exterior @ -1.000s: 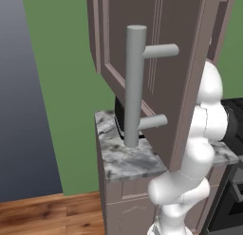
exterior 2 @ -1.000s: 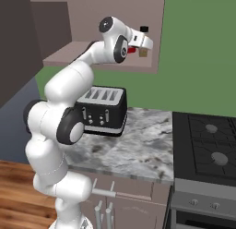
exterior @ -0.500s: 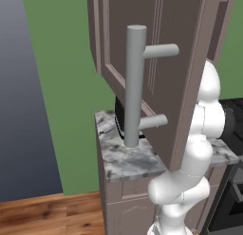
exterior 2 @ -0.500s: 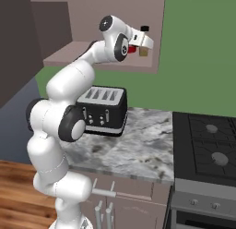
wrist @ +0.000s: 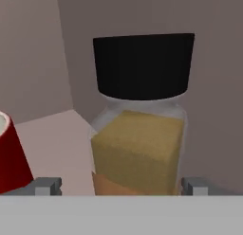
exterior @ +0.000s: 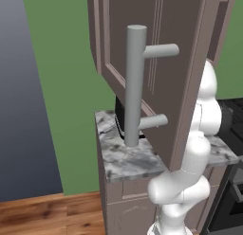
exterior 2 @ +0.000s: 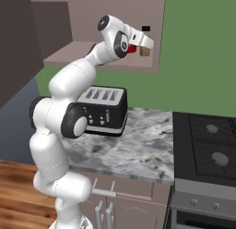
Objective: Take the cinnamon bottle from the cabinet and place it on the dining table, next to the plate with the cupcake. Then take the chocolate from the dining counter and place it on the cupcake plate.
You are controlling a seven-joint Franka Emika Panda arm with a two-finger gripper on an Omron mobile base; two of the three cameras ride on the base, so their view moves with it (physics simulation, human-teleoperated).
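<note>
The cinnamon bottle [wrist: 137,144] stands upright on the cabinet shelf [exterior 2: 110,57], close in front of the hand camera, clear with amber-brown powder and a black cap. My gripper [wrist: 121,185] is open, and its two fingertips [wrist: 47,185] flank the bottle's base without clearly touching it. From the right base view the arm reaches up into the cabinet, and the gripper [exterior 2: 146,40] is around the bottle [exterior 2: 145,51]. The cabinet door [exterior: 156,63] stands swung open, showing its long grey bar handle [exterior: 134,87].
A red cup-like thing [wrist: 9,156] sits on the shelf just left of the bottle. Below the cabinet are a black-and-silver toaster [exterior 2: 103,110] on the marble worktop [exterior 2: 138,149] and a black stove [exterior 2: 207,145] to the right. The cabinet's right side wall lies close behind the bottle.
</note>
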